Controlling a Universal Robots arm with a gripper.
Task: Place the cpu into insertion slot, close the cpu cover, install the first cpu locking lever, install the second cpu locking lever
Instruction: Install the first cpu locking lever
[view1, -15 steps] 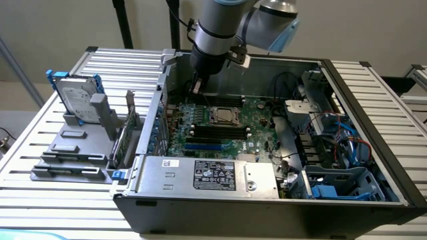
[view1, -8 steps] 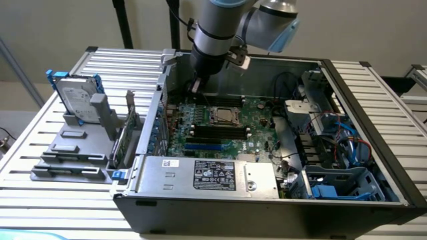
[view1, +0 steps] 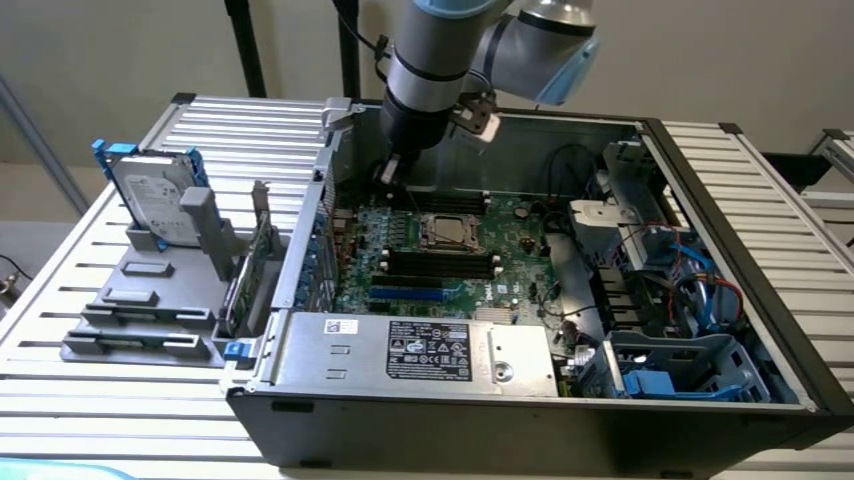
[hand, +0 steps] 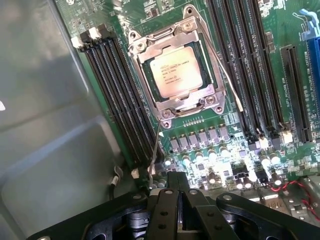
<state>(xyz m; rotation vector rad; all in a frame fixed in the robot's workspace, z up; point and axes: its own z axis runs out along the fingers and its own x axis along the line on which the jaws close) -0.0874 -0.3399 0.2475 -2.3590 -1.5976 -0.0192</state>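
The cpu (hand: 177, 71), a pale square chip with printed text, lies flat in the insertion slot (view1: 450, 232) on the green board. The silvery cpu cover (hand: 186, 102) is folded down around the chip, which shows through its cut-out middle. Two thin wire levers run out from the socket: one (hand: 227, 80) along its side, the other (hand: 155, 150) reaching toward my gripper. My gripper (hand: 181, 215) hangs inside the case near the back wall (view1: 390, 172), off to one side of the socket. Its black fingers are pressed together, and I see nothing between them.
Long black memory slots (hand: 120, 90) flank the socket on both sides. The grey case wall (hand: 45, 125) stands close beside the gripper. A silver power supply box (view1: 400, 350) sits at the case front. Blue cables and drive bays (view1: 681, 290) fill the exterior view's right.
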